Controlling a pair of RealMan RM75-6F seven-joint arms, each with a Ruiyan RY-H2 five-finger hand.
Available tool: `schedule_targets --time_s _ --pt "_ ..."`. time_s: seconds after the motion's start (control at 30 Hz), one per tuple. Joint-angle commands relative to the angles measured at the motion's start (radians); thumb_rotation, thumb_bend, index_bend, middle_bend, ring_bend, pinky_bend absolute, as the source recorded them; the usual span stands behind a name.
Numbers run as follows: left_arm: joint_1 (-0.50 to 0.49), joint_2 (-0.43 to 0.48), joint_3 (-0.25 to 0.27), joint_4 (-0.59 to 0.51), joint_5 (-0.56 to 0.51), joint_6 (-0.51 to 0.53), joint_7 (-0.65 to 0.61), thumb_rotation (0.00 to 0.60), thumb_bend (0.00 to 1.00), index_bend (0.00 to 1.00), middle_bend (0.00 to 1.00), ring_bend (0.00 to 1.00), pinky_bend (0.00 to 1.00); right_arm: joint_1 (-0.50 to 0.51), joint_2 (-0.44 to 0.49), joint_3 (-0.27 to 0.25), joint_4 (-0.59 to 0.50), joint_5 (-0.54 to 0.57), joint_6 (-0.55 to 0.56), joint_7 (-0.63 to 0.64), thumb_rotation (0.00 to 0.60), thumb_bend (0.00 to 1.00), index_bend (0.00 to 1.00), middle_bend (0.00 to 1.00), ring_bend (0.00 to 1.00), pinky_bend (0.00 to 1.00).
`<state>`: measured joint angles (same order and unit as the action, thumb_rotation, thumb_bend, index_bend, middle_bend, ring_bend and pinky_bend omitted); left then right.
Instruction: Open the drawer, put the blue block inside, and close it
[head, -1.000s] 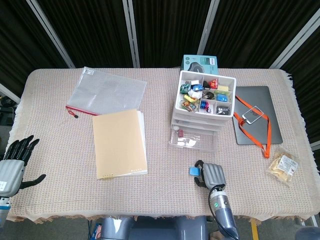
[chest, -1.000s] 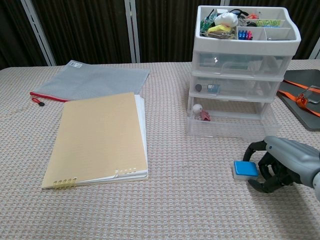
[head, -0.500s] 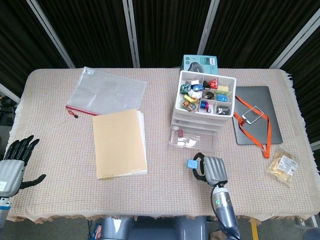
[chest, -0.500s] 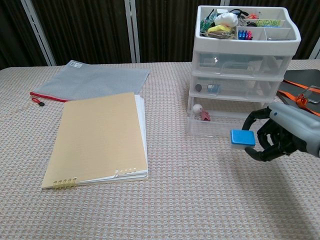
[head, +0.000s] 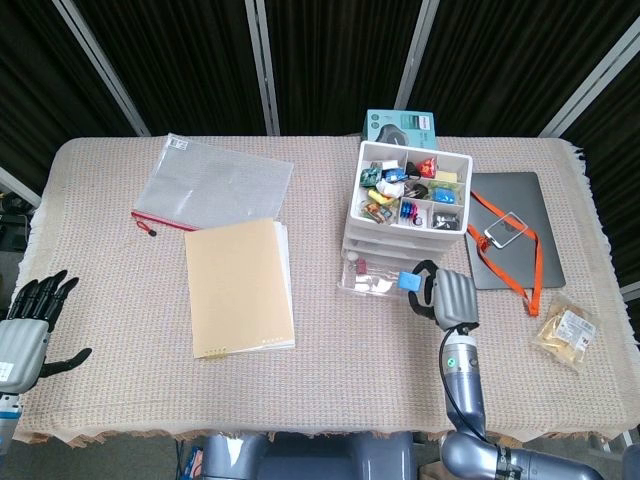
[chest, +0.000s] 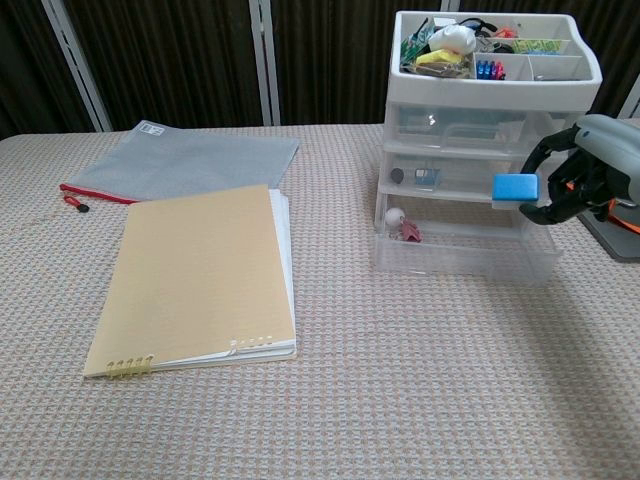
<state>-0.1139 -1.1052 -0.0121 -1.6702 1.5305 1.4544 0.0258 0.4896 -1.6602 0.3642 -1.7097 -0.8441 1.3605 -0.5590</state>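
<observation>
Right hand raised off the table, fingers curled around the blue block, pinching it at the fingertips. Held above the open bottom drawer of the white three-tier drawer unit, over its right half in the chest view; not touching the drawer, as far as can be judged. Pulled out toward the robot, with a small white-and-pink item lying at its left end. Filled with assorted small colourful objects up in the top tray. Left hand raised at the near left table edge, fingers spread and holding nothing.

Lying left of the drawer unit, a tan spiral notebook, and behind it a grey mesh zip pouch. Resting right of the unit, a grey laptop with an orange lanyard across it.
</observation>
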Motion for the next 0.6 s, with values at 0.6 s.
schedule_targets --time_s 0.6 --pt "0.003 -0.003 -0.001 0.001 0.002 0.006 0.003 0.6 0.19 0.04 0.0 0.0 0.0 -0.051 0.084 -0.194 -0.018 -0.301 0.024 0.099 0.6 0.16 0.31 0.44 0.43 0.45"
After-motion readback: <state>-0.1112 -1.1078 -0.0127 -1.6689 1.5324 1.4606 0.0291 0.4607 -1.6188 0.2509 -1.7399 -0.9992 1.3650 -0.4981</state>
